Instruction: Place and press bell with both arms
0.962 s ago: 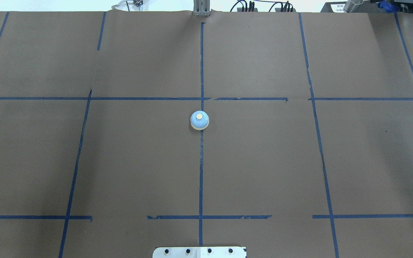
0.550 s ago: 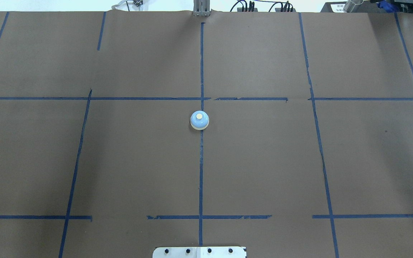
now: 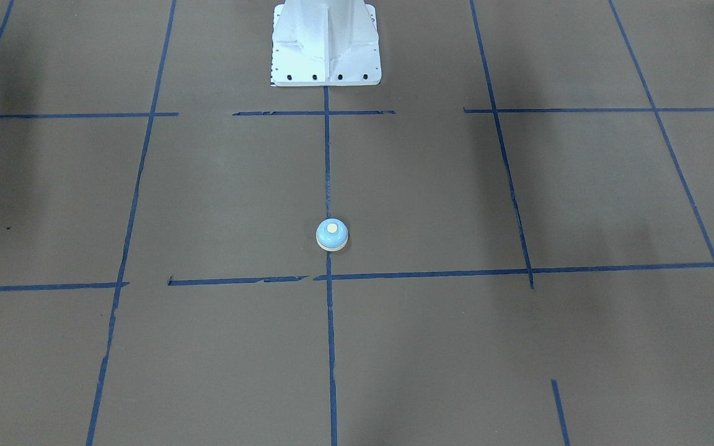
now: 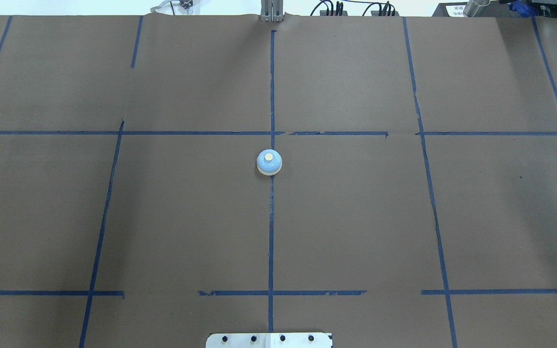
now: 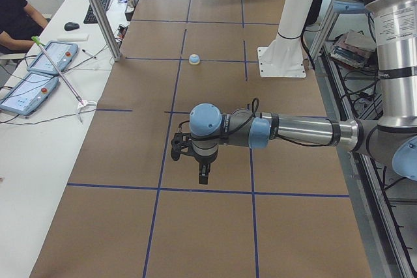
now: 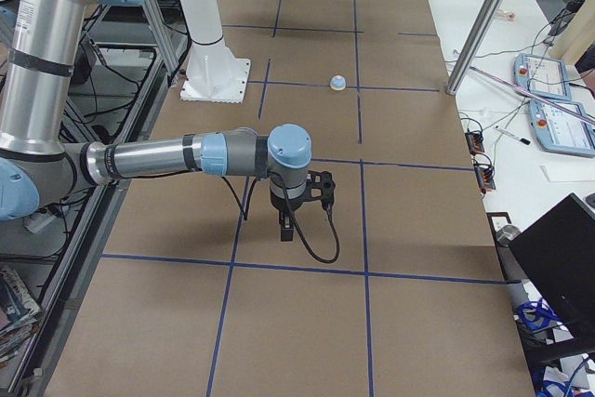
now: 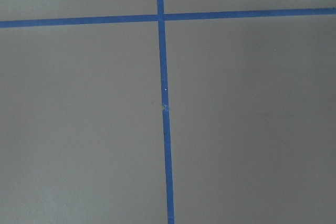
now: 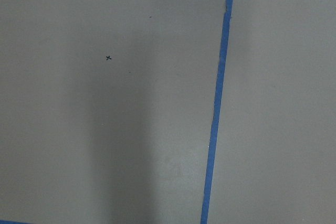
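The bell (image 4: 269, 162), light blue with a cream button, stands alone on the centre blue tape line of the brown table; it also shows in the front view (image 3: 332, 235) and both side views (image 5: 194, 59) (image 6: 339, 83). My left gripper (image 5: 203, 177) shows only in the exterior left view, hanging over the table's left end far from the bell; I cannot tell whether it is open or shut. My right gripper (image 6: 286, 230) shows only in the exterior right view, over the right end, also far from the bell; I cannot tell its state. Both wrist views show only brown paper and tape.
The white bolted pedestal (image 3: 326, 43) stands at the robot's side of the table. Brown paper with blue tape lines (image 4: 271, 232) covers the table. A side desk holds tablets (image 5: 39, 73) and a metal post (image 5: 98, 11); an operator (image 5: 13, 17) sits there.
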`<state>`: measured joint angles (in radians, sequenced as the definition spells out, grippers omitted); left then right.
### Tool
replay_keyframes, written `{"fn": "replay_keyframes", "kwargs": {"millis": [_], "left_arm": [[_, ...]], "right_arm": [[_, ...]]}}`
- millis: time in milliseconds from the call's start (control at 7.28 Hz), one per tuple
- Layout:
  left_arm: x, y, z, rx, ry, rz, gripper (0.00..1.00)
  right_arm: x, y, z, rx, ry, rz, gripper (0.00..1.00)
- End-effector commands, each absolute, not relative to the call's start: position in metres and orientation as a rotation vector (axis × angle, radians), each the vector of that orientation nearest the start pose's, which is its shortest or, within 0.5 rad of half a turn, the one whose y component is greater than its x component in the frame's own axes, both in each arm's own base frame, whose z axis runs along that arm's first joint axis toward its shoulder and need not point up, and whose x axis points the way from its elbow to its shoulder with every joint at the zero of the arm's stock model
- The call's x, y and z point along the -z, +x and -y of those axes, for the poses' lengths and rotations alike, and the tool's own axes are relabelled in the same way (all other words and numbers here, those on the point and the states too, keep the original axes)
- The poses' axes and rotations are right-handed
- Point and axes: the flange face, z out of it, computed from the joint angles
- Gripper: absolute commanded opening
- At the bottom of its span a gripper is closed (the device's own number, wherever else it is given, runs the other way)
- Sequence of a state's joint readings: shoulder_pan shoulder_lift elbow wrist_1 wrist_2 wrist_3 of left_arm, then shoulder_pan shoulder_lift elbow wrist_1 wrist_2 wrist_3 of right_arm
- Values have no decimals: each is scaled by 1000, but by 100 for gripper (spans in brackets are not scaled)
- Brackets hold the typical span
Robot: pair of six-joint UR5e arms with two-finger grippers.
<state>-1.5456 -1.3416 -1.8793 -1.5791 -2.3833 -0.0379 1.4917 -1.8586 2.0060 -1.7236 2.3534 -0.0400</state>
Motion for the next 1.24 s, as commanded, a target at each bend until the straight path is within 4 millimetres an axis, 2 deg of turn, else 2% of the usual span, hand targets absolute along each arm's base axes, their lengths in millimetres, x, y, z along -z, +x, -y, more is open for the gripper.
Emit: {"fn": "replay_keyframes", "kwargs": {"millis": [0,137,275,412,550,687,824,1099], "left_arm": [[-609,-57,394,-1,51,-805,100],[-609,-57,393,-2,54,-807,100],[-592,-59,399,-9,76,-805,100],[-593,-54,398,-15,53,-805,100],[-595,-52,394,-1,-18,-804,100],[-594,-55,395,-93,-14,-804,100],[-595,-65,397,-94,-11,-785,100],[-593,-66,398,-92,-3,-784,100]], "right_arm": [[-585,28,374,123,-29,781,100],[-586,28,374,121,-31,782,100],[-586,28,375,122,-28,782,100],[-588,27,379,136,11,784,100],[-601,27,381,140,24,786,100],[-601,27,382,141,29,784,100],[-601,27,382,135,27,784,100],[-593,26,387,89,24,787,100]]}}
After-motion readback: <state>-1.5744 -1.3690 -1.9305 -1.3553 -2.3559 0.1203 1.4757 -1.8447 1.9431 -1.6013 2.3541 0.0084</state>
